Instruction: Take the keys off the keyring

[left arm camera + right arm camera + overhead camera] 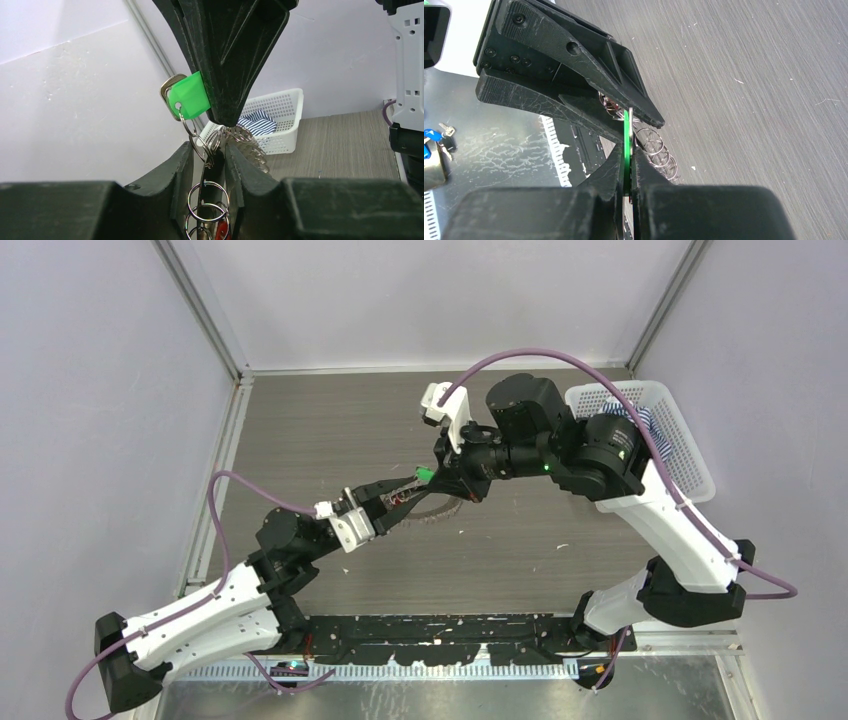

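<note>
Scene: Two robot arms met over the middle of a grey wood-grain table (749,75), a bunch of keys (247,142) strung between them and seemingly clear of the surface.

Right gripper (628,147): Clamped flat on the plastic head of the green-headed key (189,97), holding it edge-up above the rest of the bunch.

Left gripper (209,147): Its fingers stood close on either side of a chain of small split rings (207,192) just below the green key. They were most likely pinching the metal.

Keys: Silvery rings, not keys, fanned out beside the left gripper's fingertips, hanging under the green key.

Keyring: Somewhere in the tangle of loops, but it could not be singled out.

Background: A white mesh basket (292,100) holding a striped cloth (257,124) sat well apart at the far right of the table.

Step in hand: By the look of it, bracing the rings so that the green key could be worked off first.

How to do it well: The left gripper would need a firm hold on the wire itself, not on a loose loop. The right should then turn the key along the coil of its ring instead of pulling straight away.

Risk: A straight tug would likely drag the whole bunch out of the left gripper.
</note>
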